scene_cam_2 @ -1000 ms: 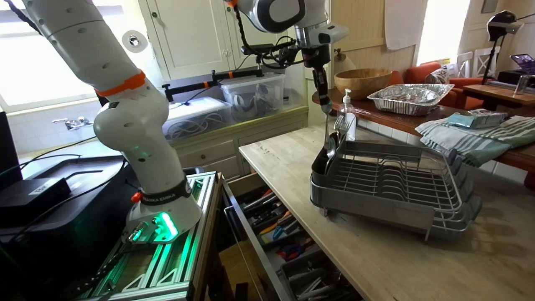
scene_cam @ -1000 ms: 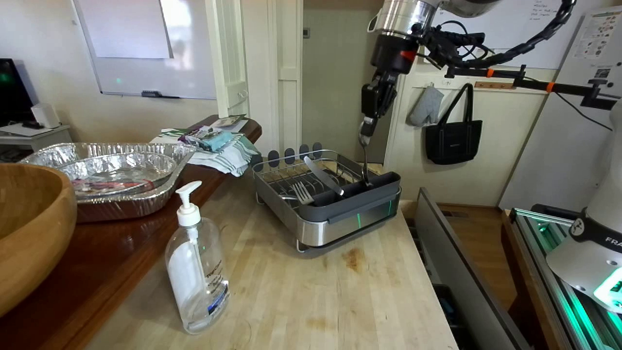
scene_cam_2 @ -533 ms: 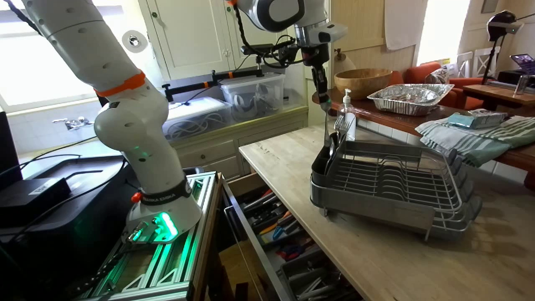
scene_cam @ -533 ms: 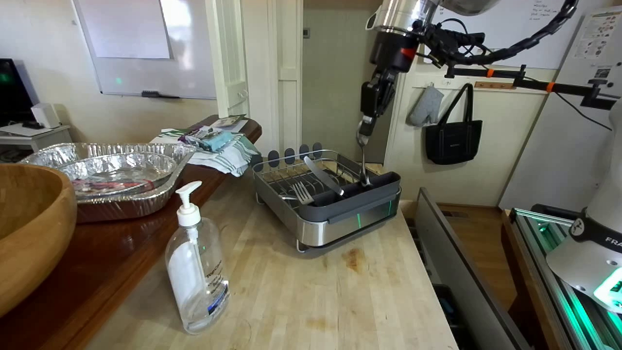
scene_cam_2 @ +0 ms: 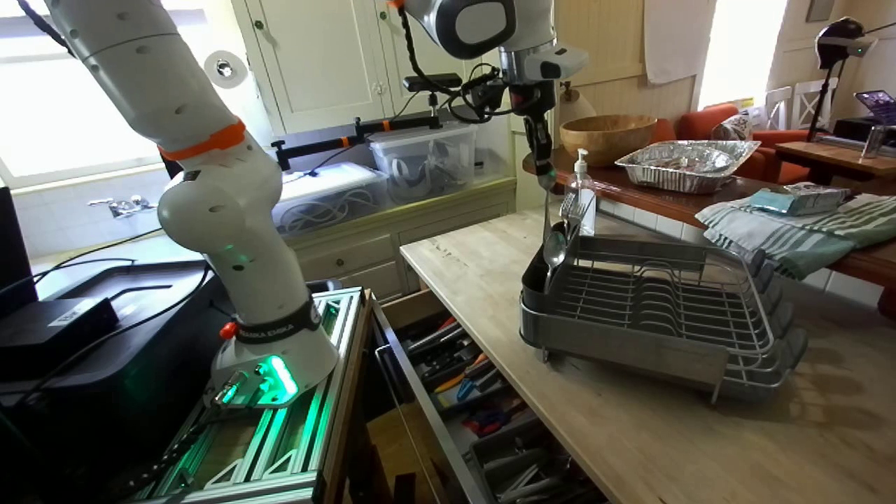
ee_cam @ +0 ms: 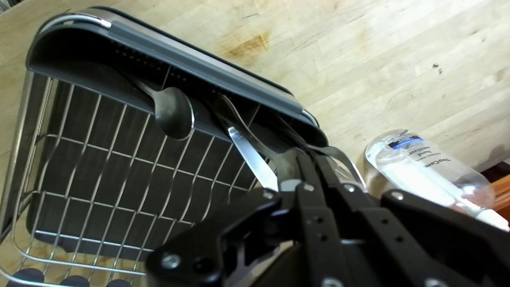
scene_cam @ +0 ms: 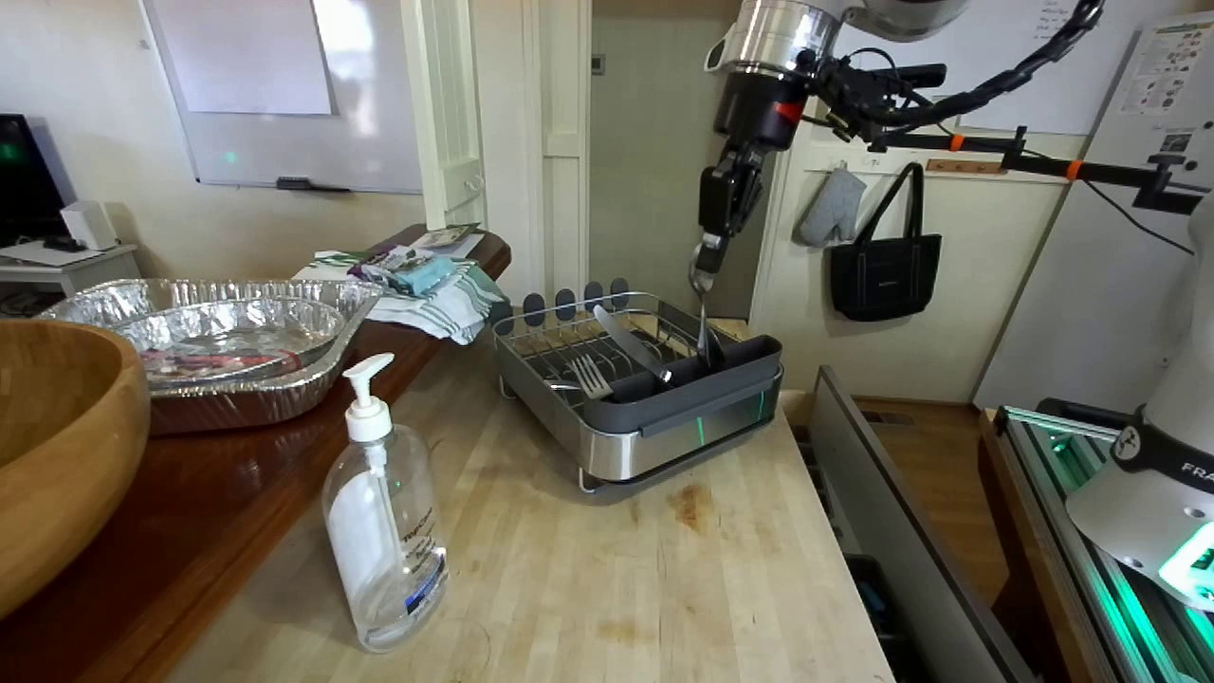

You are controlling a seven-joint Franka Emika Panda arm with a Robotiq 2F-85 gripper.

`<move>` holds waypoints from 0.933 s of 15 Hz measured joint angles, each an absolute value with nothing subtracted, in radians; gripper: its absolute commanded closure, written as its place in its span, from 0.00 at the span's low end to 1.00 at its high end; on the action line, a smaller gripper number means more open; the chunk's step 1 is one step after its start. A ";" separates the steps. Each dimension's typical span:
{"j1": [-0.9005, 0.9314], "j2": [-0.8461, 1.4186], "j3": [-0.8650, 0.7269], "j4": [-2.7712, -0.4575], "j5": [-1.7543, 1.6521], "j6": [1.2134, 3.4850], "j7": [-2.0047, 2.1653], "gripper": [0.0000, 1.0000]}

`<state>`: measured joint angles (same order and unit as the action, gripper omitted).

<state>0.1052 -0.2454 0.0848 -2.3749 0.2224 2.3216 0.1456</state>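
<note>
Spoon point(ee_cam: 174, 113) in the caddy point(scene_cam: 616, 415) has turned while the hand point(scene_cam: 709, 256) clamps another utensil point(ee_cam: 287, 162)

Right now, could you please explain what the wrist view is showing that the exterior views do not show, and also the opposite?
Only the wrist view shows the rows of small holes inside the cutlery holder.

Only the exterior views show the foil tray, the striped towel and the robot's white base; each appears in both exterior views.

All views share the dish rack, the pump bottle and the shut claw, which seems to hold a spoon by its round end.
</note>
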 measured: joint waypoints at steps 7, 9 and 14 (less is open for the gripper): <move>0.101 -0.201 0.051 -2.360 0.258 2.336 0.099 0.99; 0.101 -0.187 0.043 -2.357 0.271 2.338 0.080 0.99; 0.096 -0.138 0.032 -2.355 0.289 2.342 0.046 0.99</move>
